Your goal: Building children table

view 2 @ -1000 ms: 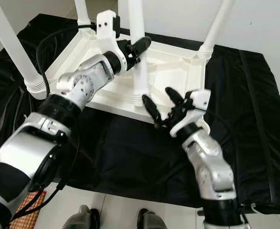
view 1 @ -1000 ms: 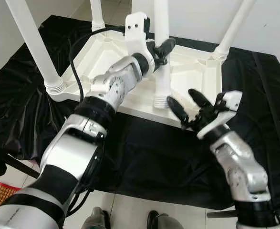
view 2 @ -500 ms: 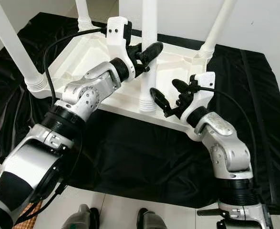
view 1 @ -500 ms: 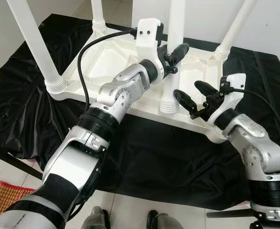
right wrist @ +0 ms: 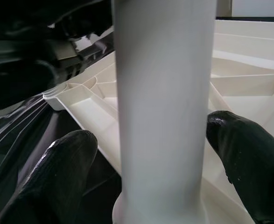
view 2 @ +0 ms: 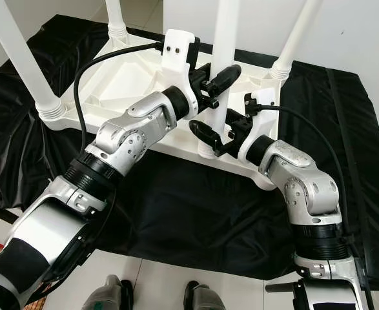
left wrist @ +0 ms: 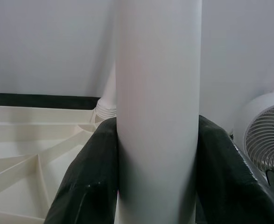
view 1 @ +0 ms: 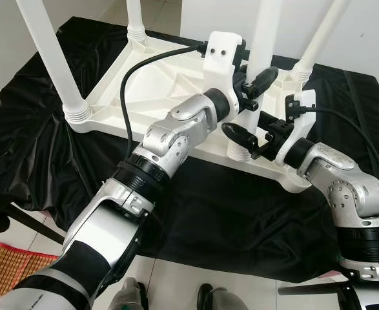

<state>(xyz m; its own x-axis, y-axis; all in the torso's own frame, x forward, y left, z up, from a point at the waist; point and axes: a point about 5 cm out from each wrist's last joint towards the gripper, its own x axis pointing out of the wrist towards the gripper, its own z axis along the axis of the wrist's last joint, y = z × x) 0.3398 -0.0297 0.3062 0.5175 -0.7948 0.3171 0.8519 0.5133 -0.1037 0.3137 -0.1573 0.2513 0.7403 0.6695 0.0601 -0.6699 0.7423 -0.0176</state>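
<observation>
On black cloth (view 1: 40, 135), your left gripper (view 1: 250, 90) is clamping the table leg (view 2: 223, 39); your right gripper (view 2: 218, 132), open, has closed in around its base.

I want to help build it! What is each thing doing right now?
Table top: upside down on the black cloth.
Three corner legs: fitted, standing up.
Fourth leg: held upright, not yet in its corner.
Left gripper: shut on the fourth leg.
Right gripper: open around its lower end.
</observation>
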